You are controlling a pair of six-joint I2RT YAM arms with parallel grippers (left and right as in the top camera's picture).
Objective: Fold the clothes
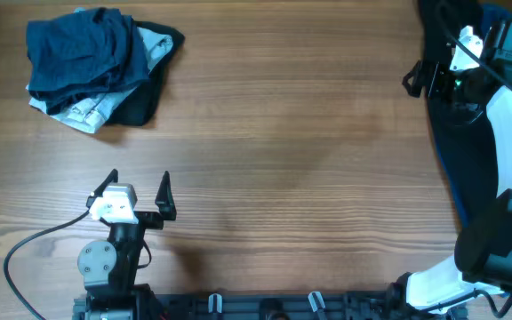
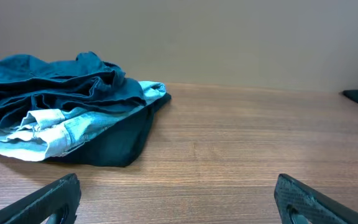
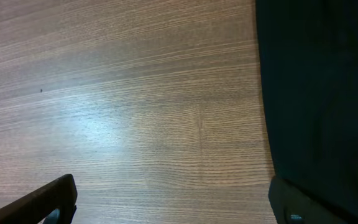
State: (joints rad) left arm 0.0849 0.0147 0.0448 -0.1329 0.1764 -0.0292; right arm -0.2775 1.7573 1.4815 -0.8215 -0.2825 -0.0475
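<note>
- Jaws, left gripper (image 1: 139, 180): spread wide and empty. It sits on the robot's side of the pile (image 1: 96, 71), well apart from it, fingers aimed toward it.
- Jaws, right gripper (image 1: 423, 78): also wide and empty in the right wrist view. It is far to the right of the pile, well above the inner edge of a dark garment (image 1: 443, 151).
- Pile: crumpled clothes heaped on the table (image 1: 283, 133).
  - Navy shorts (image 1: 83, 44) lie on top.
  - Light-blue denim (image 1: 87, 111) is beneath, poking out on the robot's side.
  - A black garment (image 1: 145, 100) is lowest, showing on the pile's right.
- Dark garment: spread long, well apart from the pile to its right. The right arm partly covers it, so what kind it is cannot be told.
- Step in hand (judged): taking one garment to the bare wood right of the pile. No fold is begun.
- Handling notes (judged):
  - Pinch a single layer at a hem or waistband, never a bunch.
  - Lift the navy shorts clear so the denim stays behind.
  - Spread the piece flat, both grippers on opposite corners, before creasing.
  - Soft cloth sags and drags, so move slowly.
</note>
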